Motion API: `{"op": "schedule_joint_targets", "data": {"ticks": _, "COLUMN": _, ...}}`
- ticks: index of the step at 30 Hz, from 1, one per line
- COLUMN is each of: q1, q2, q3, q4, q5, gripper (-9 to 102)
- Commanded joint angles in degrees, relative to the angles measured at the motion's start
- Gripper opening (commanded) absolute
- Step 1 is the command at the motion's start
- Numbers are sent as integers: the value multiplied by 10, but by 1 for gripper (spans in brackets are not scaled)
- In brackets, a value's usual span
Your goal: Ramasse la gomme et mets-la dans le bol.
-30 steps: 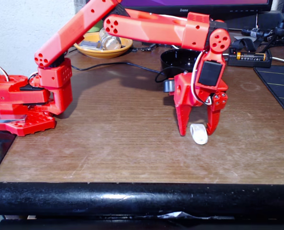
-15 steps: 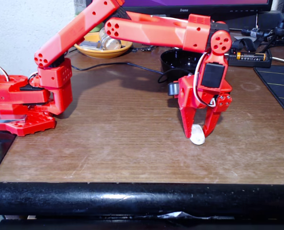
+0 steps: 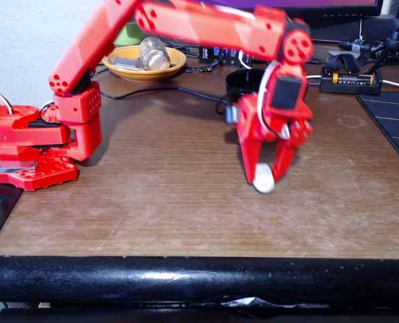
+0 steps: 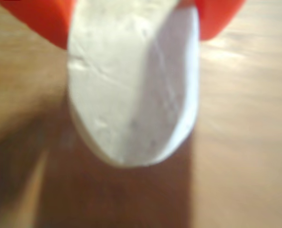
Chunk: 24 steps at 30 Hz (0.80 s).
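Note:
My red gripper [image 3: 265, 176] is shut on the white eraser [image 3: 264, 180], which hangs from its fingertips a little above the wooden table. In the wrist view the eraser [image 4: 131, 85] is close up, pinched between the two red fingers [image 4: 41, 19], with the table blurred below. The glossy black bowl [image 3: 246, 82] stands behind the gripper toward the back of the table, partly hidden by the arm.
An orange-yellow dish [image 3: 145, 64] holding a clear bottle sits at the back left. A black cable [image 3: 159, 91] runs across the table behind the arm. A battery holder [image 3: 350, 81] and a dark mat [image 3: 391, 121] lie at the right. The arm's base [image 3: 41, 145] is at the left.
The gripper closed on the eraser, lifted it off the table and shifted slightly left; the arm has risen.

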<state>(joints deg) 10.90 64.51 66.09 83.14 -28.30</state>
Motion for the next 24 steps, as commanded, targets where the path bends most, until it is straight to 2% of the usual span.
{"op": "schedule_joint_targets", "data": {"ticks": 1, "q1": -28, "q2": 232, "q3": 164, "q4": -47, "q5": 8, "gripper": -6}}
{"op": "schedule_joint_targets", "data": {"ticks": 11, "q1": -50, "q2": 578, "q3": 492, "q4": -124, "q5": -24, "gripper": -6}}
{"op": "schedule_joint_targets", "data": {"ticks": 14, "q1": -53, "q2": 693, "q3": 550, "q4": -120, "q5": -34, "gripper": -6}}
{"op": "schedule_joint_targets", "data": {"ticks": 18, "q1": -66, "q2": 776, "q3": 576, "q4": -108, "q5": -40, "gripper": -6}}
{"op": "schedule_joint_targets", "data": {"ticks": 24, "q1": -139, "q2": 727, "q3": 504, "q4": -80, "q5": -22, "gripper": -6}}
